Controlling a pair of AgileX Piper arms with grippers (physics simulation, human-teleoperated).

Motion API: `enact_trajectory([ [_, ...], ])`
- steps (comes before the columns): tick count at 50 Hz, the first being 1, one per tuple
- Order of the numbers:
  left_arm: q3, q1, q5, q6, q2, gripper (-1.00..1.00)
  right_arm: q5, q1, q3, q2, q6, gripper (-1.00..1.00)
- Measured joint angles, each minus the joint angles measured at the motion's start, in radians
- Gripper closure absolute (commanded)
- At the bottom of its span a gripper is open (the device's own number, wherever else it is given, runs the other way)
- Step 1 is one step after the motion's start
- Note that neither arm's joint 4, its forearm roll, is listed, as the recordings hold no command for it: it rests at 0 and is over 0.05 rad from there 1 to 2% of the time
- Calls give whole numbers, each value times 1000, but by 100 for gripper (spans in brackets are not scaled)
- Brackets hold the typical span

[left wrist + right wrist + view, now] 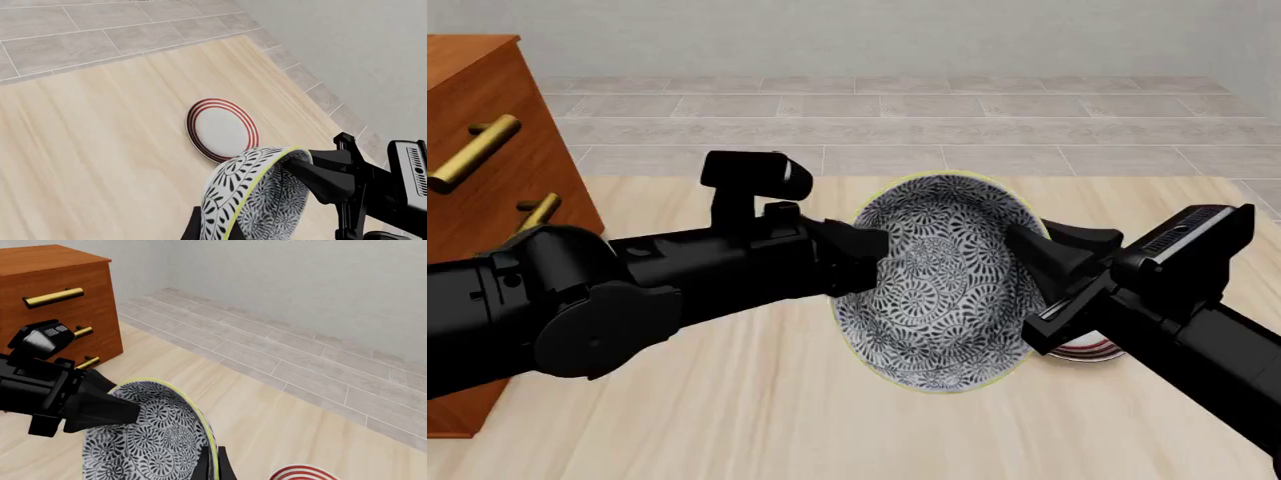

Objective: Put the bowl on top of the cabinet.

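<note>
Black-and-white bowl (950, 285) pinched on opposite rims by my left tool (874, 262) and right tool (1034, 262); uneven release could drop it.

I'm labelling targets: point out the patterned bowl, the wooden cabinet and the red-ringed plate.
Black-and-white floral bowl (941, 285): front view, inner wall.
Reddish-brown wooden drawer cabinet (63, 277): right wrist view, front panel.
White red-ringed plate (223, 130): left wrist view, centre.
</note>
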Motion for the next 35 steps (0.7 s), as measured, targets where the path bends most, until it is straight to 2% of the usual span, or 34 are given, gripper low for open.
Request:
enact_trajectory([
  [24,11,4,-12,20,11,100,6,4,-2,-15,8,100],
  [25,11,5,-13,21,11,100,6,4,-2,-16,9,-100],
  [35,12,19,-26,39,16,100,15,7,-6,-34,13,-100],
])
